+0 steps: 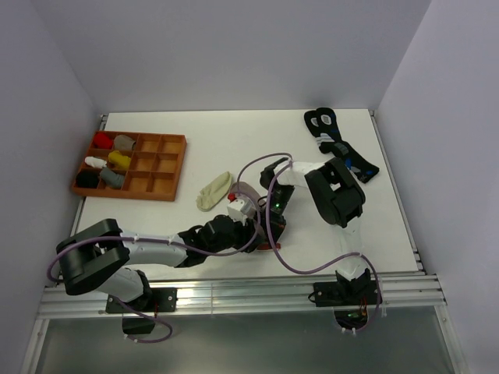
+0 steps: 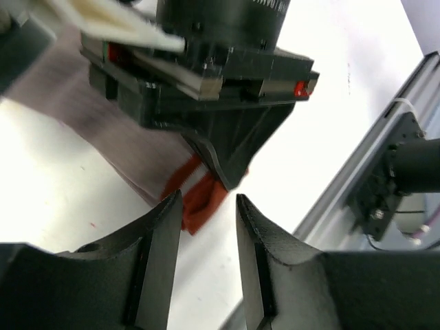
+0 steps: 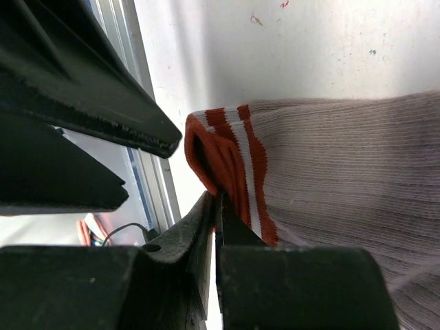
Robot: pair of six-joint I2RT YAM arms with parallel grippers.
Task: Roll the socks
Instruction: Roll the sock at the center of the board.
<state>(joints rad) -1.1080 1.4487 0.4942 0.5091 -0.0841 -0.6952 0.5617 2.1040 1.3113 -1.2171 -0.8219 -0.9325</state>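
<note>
The taupe sock point(image 3: 344, 172) lies on the white table, its red-and-white striped cuff point(image 3: 227, 151) toward the front rail. My right gripper point(image 3: 218, 199) is shut on the edge of that cuff. My left gripper point(image 2: 208, 199) is open right beside it, nothing between its fingers, with the red cuff point(image 2: 199, 196) just past the left fingertip. In the top view both grippers meet at the table's front middle, left gripper point(image 1: 248, 234) and right gripper point(image 1: 271, 234), covering most of the taupe sock point(image 1: 248, 191). The cream-yellow sock point(image 1: 214, 191) lies apart to the left.
A wooden compartment tray point(image 1: 168, 167) with small sock bundles stands at the back left. Black socks with blue-and-white marks point(image 1: 335, 144) lie at the back right. The metal front rail point(image 1: 234, 292) runs close in front of the grippers.
</note>
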